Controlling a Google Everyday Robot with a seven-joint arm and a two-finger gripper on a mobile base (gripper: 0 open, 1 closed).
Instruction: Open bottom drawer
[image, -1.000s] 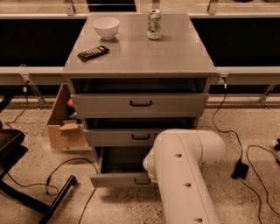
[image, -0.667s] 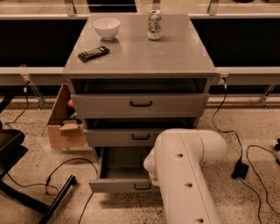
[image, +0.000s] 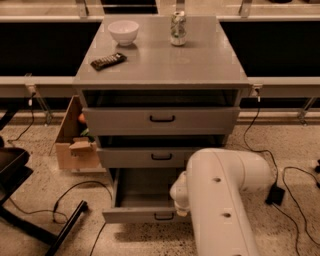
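1. Bottom drawer (image: 142, 215) is seen pulled out below mid drawer (image: 130, 157); grey interior is exposed.
2. End effector (image: 178, 210) is located at drawer front, right of handle (image: 163, 216), largely hidden by arm (image: 225, 200).
3. Grip state can't be told.

Nothing readable is showing here: the can (image: 178, 28) and the dark wrapper (image: 108, 61) are offering no legible print. The gripper (image: 178, 211) is sitting at the bottom drawer (image: 132, 215) front, beside its handle.

Flat grey bottom drawer (image: 132, 215) with small black bar handle (image: 164, 216) is pulled well out, level, plain grey interior exposed. Handle is located just left of the gripper (image: 177, 211), itself largely hidden.
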